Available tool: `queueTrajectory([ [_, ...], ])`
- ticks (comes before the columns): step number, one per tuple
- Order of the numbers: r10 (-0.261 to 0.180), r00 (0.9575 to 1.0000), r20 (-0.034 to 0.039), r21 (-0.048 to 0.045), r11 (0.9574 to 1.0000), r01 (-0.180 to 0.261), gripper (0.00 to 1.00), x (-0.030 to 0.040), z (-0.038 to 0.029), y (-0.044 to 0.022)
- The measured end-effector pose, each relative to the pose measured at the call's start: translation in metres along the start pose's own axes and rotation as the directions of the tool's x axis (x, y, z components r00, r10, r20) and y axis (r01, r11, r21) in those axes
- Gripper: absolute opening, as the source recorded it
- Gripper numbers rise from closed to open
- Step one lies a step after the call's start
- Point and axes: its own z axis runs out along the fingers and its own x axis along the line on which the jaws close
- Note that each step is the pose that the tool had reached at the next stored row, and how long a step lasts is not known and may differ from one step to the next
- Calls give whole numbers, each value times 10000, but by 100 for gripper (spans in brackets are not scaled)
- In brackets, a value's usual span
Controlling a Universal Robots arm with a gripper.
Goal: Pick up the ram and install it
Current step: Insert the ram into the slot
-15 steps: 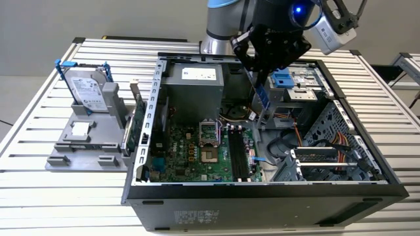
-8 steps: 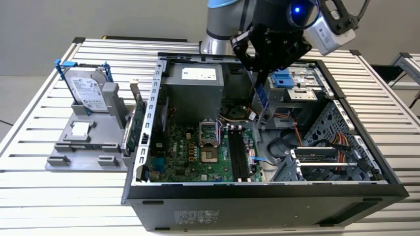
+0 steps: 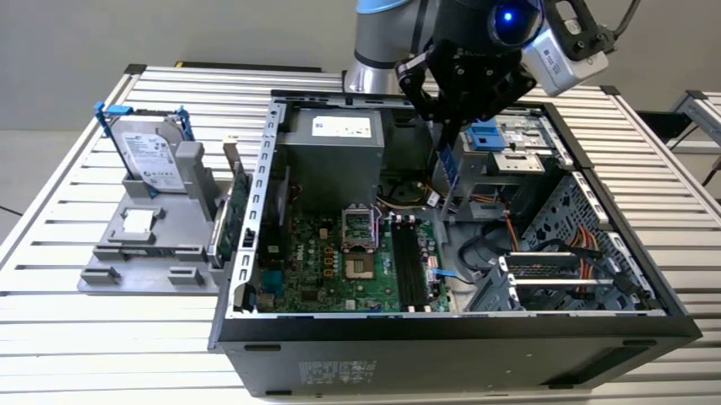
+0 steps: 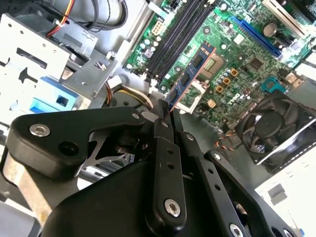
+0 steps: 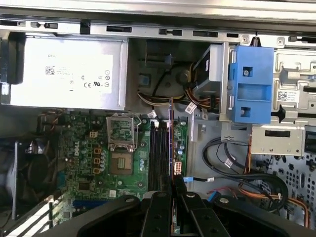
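**Dark blue-green ram [image 3: 447, 173] clamped in the end effector [image 3: 447, 126] over the open case**

Black fingers [image 4: 163, 129] of the end effector are pressed together on one end of the ram. The stick hangs lengthwise below them, inside the open computer case [image 3: 451, 346] that lies on its side on the slatted metal table [image 3: 67, 337]. In the exterior view the ram points down towards the far end of the memory slots [image 3: 408, 266] and is clear of the green motherboard [image 3: 327, 261]; it is not seated.

In the second wrist view the ram [image 4: 192, 74] shows its flat face with a row of dark chips, stretching from the end effector [image 4: 165, 111] out over the board, with the black slots [image 4: 182, 29] beside it and a fan [image 4: 269, 123] off to one side. In the first wrist view the ram [image 5: 171, 143] appears edge-on as a thin line running from the end effector [image 5: 173, 185] along the slots [image 5: 159, 153]. Beyond its far end are the grey power supply [image 5: 64, 74] and a blue drive caddy [image 5: 252, 84].

To the exterior view's left of the case, a grey holder [image 3: 147, 245] sits on the table. A silver hard drive [image 3: 152, 152] with blue rails leans upright in it. A green expansion card [image 3: 223, 226] stands on edge at the holder's right side, just beside the case wall.
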Motion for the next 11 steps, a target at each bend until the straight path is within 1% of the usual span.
queueTrajectory([
  [5,288,9996,11,6,9996,-288,0,0,-1,0],
  [11,622,9981,26,9,9981,-622,0,0,0,0],
])
